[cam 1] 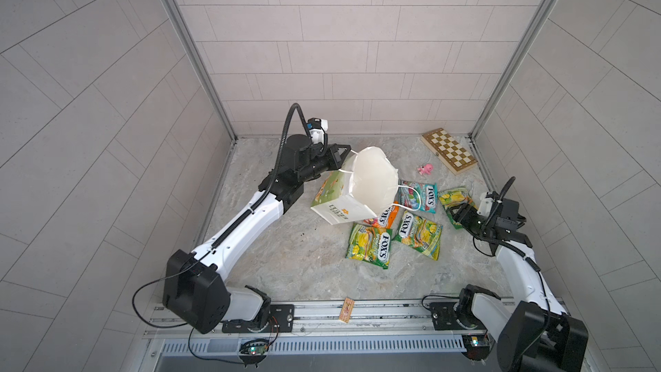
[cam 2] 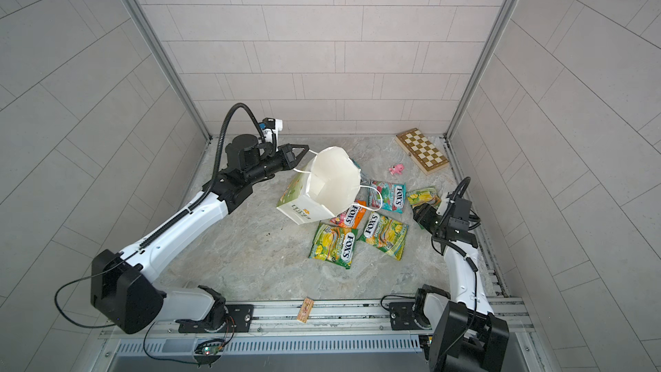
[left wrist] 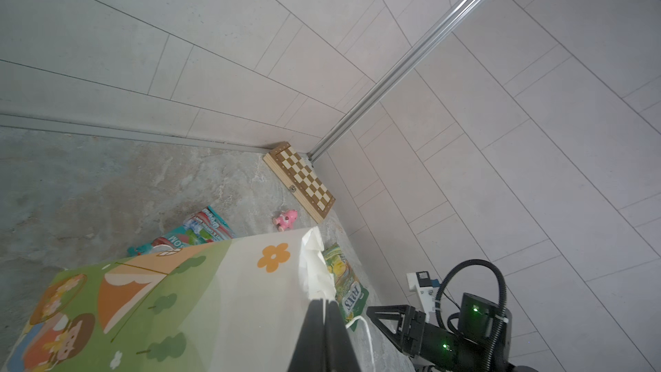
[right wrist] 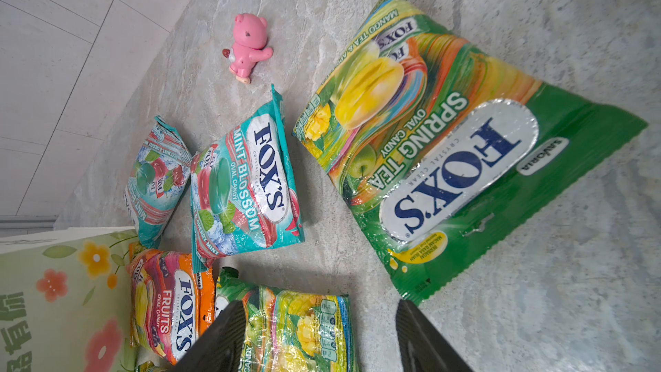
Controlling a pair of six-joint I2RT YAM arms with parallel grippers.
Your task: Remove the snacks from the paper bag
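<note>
My left gripper (cam 1: pixel 347 151) (left wrist: pixel 324 307) is shut on a cord handle of the paper bag (cam 1: pixel 339 205) (left wrist: pixel 214 298) and holds it tilted, mouth up. In both top views the bag's inside is plain white, with no packet in sight. Several snacks lie on the floor to its right: a teal-red packet (cam 1: pixel 418 196) (right wrist: pixel 246 180), an orange-pink one (cam 1: pixel 385 217) (right wrist: pixel 171 305) partly under the bag, two yellow-green ones (cam 1: pixel 418 234) (cam 1: pixel 370 248), and a green one (right wrist: pixel 447 159). My right gripper (cam 1: pixel 457 213) (right wrist: pixel 322 338) hangs open low over the green packet's near end, holding nothing.
A checkered wooden board (cam 1: pixel 449 152) lies in the far right corner, with a small pink toy (cam 1: pixel 425 169) in front of it. Another teal packet (right wrist: pixel 157 177) lies behind the bag. A small card (cam 1: pixel 346 311) rests on the front rail. Walls close three sides.
</note>
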